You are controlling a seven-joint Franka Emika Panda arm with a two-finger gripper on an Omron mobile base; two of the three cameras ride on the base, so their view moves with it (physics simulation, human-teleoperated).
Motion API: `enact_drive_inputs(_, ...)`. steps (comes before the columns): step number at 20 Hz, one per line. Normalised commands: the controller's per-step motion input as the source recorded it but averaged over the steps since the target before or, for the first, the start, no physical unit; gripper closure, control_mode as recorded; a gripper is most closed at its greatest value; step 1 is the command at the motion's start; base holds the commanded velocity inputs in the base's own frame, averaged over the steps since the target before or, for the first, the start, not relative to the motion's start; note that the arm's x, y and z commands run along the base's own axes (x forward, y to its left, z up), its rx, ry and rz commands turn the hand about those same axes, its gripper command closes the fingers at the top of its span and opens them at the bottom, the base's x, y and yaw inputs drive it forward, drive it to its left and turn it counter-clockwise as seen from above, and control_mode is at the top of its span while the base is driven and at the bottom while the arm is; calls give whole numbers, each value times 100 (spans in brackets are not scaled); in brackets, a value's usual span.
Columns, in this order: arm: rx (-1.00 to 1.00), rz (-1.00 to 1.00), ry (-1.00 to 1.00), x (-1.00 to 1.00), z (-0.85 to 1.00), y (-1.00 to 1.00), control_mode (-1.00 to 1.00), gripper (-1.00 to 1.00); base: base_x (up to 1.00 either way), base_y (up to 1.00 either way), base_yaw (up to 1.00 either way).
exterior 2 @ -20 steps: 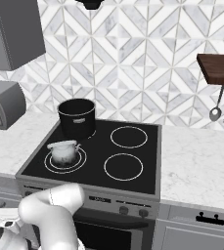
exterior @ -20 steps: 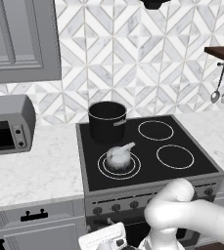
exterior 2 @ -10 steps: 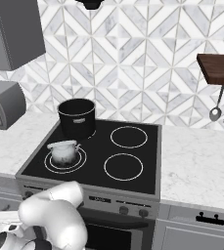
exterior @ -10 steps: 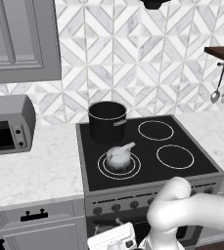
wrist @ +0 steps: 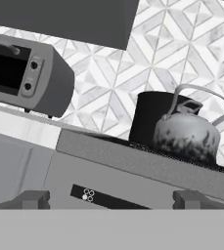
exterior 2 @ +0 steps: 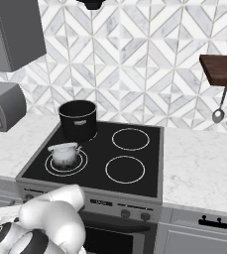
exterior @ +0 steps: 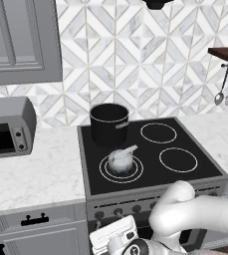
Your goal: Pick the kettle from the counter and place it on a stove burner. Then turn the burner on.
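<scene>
The small silver-grey kettle (exterior: 120,160) (exterior 2: 64,155) (wrist: 186,134) stands upright on the front-left stove burner (exterior: 104,172) (exterior 2: 50,166), a black-glass circle with two white rings. My gripper (wrist: 112,200) is low in front of the stove's control panel (wrist: 88,195), below the cooktop's front edge. It is open, its two tips wide apart with nothing between them. In the left base view my hand (exterior: 113,235) sits under the row of knobs (exterior: 120,213). The white marble counter (exterior: 36,174) (exterior 2: 199,168) runs on both sides of the stove.
A tall black pot (exterior: 109,123) (exterior 2: 78,119) (wrist: 150,117) stands on the back-left burner right behind the kettle. A grey toaster oven (exterior: 6,127) (wrist: 25,73) sits on the left counter. Utensils (exterior 2: 224,111) hang under a wooden shelf at right.
My hand has edged slightly to the right along the stove front. The kettle and pot have not moved, and the jaws stay wide.
</scene>
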Motion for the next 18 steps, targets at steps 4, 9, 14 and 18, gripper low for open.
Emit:
enact_drive_inputs(4,0,2,0,23,-14,0,-100,-100,0,0,0)
enact_drive_inputs(9,0,2,0,20,-24,0,-100,-100,0,0,0)
enact_drive_inputs(14,0,2,0,22,-20,-4,-100,-100,0,0,0)
enact_drive_inputs(18,1,2,0,26,-21,-9,-100,-100,0,0,0)
